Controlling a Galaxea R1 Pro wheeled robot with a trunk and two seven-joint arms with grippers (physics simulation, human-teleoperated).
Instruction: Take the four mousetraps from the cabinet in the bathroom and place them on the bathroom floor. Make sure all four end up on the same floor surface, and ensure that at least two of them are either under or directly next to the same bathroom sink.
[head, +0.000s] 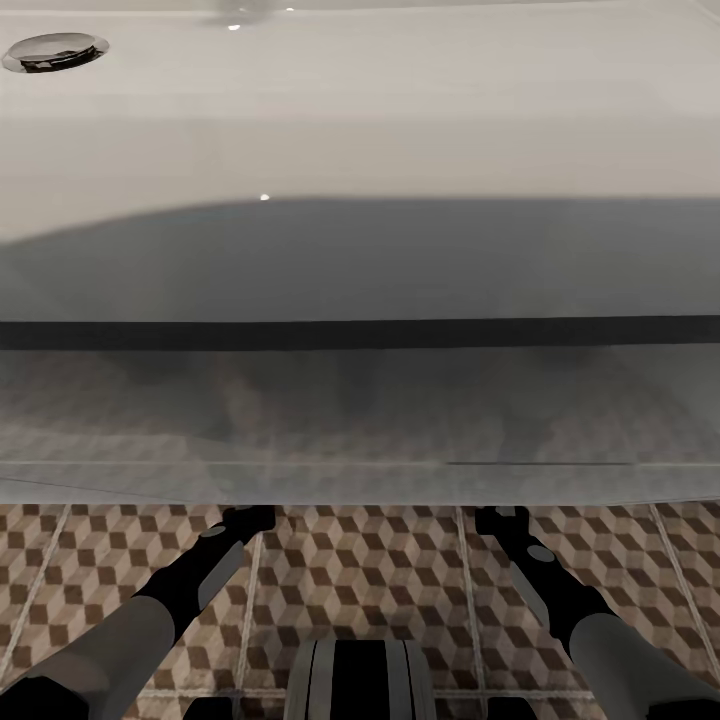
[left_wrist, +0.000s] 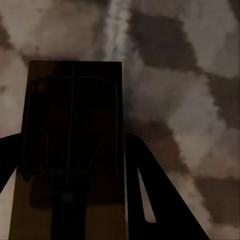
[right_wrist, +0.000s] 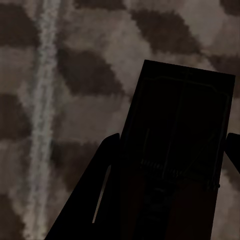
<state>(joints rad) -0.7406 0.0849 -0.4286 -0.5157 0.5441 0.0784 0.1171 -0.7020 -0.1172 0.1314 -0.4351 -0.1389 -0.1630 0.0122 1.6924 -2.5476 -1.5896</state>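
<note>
**A:** Status?

**B:** I'm reaching both arms under the wide white rectangular sink (head: 360, 110); its front edge is hiding both tips in the head view. My left end effector (left_wrist: 75, 165) is clamped on a small flat brown wooden mousetrap with wire spring (left_wrist: 72, 130), board sticking out past the fingers. My right end effector (right_wrist: 170, 165) is clamped on a second brown wooden mousetrap (right_wrist: 182, 135), same way. Both are hanging over the cube-patterned brown, beige and white tiled bathroom floor (head: 360, 580).

**A:** Touching the tiles yet?

**B:** Can't tell. The floor is looking close and blurred in both wrist views, but I'm not seeing contact.

**A:** How are you planning the drop?

**B:** I'm judging this as the placing step. I'm aiming to lower until each board is lying flat on the tiles, then part the fingers slowly, one arm at a time. I'm keeping both spots under the basin, so the two-by-the-sink condition is covered.

**A:** Risks?

**B:** Releasing high, so a trap is bouncing or flipping. Also clipping the sink's underside when lifting out; I'd pull back low first.
</note>
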